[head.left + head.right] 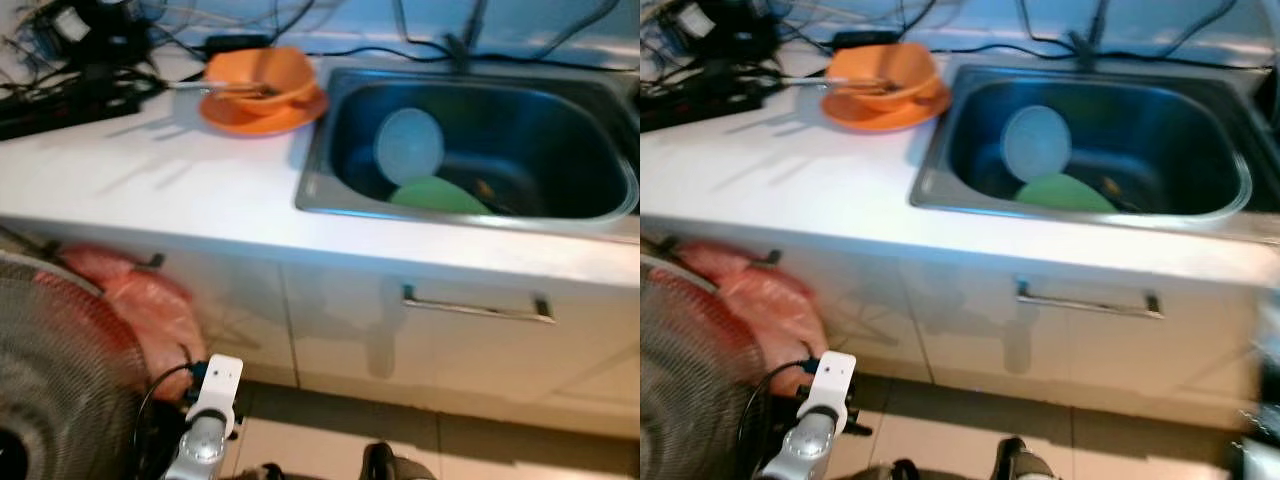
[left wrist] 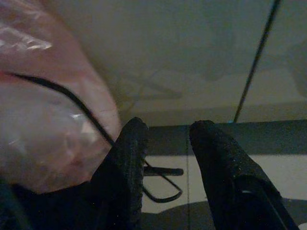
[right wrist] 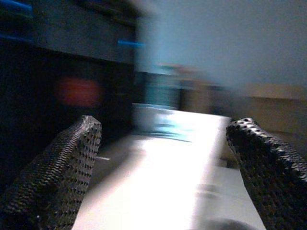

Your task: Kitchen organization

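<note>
A steel sink (image 1: 320,150) is set into the white counter (image 1: 180,180). Inside it lie a pale round plate (image 1: 408,143) and a green plate (image 1: 437,194). An orange bowl (image 1: 258,78) stands on an orange plate (image 1: 262,117) left of the sink, with utensils across it. My left arm (image 1: 208,420) hangs low in front of the cabinet, beside a pink plastic bag (image 1: 140,305). The left gripper (image 2: 168,139) holds nothing, its fingers (image 2: 127,158) a little apart. My right gripper (image 3: 163,143) is open and empty, and its surroundings are blurred.
Black cables and a power strip (image 1: 70,90) clutter the counter's back left corner. A fan's wire grille (image 1: 50,370) fills the lower left. The cabinet front under the sink carries a metal handle (image 1: 478,305). Tiled floor (image 1: 330,450) lies below.
</note>
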`<state>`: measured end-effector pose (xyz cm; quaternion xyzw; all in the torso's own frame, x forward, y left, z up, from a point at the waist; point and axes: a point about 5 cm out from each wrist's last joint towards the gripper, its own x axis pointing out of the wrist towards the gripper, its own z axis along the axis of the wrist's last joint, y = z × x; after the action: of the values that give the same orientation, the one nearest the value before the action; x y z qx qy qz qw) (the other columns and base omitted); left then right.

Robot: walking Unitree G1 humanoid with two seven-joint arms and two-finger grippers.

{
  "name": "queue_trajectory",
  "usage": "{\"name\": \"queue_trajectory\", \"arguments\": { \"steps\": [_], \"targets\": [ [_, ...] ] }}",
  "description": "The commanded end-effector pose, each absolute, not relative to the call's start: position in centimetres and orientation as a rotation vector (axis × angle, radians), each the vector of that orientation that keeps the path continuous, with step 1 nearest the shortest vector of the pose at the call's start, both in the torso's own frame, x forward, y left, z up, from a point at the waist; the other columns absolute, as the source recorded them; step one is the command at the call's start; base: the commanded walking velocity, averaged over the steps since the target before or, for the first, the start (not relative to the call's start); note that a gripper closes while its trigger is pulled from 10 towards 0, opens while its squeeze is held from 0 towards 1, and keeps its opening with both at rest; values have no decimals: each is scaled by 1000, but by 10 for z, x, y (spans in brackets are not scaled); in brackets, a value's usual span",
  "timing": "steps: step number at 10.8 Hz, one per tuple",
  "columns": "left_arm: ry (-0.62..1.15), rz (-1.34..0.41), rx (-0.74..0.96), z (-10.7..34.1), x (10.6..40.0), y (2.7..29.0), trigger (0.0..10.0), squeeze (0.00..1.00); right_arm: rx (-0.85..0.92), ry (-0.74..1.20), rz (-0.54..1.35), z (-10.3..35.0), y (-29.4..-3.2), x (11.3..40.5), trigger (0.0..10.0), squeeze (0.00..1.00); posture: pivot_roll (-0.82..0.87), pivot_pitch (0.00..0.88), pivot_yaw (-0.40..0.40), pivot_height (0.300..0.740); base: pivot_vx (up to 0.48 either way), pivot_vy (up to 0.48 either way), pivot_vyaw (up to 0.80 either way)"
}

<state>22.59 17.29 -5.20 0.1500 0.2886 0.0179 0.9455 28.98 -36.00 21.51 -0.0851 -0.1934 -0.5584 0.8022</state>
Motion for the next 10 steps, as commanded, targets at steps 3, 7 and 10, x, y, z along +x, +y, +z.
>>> {"name": "queue_trajectory", "arguments": {
  "steps": [3, 7, 10],
  "targets": [
    [607, 41, 308, -55, 221, 176, 10000, 0, -66, -407, -703, 215, -299, 332, 10000, 0, 1, 123, 34, 740, 0, 0, 0],
    [604, 71, 327, -54, 220, 184, 10000, 0, 16, -269, -115, 182, -207, 359, 10000, 0, 15, 133, 30, 740, 0, 0, 0],
    [563, 109, 313, -48, 225, 194, 10000, 0, 60, -240, 21, 170, -185, 360, 10000, 0, 17, 137, 29, 740, 0, 0, 0]
  ]
}}
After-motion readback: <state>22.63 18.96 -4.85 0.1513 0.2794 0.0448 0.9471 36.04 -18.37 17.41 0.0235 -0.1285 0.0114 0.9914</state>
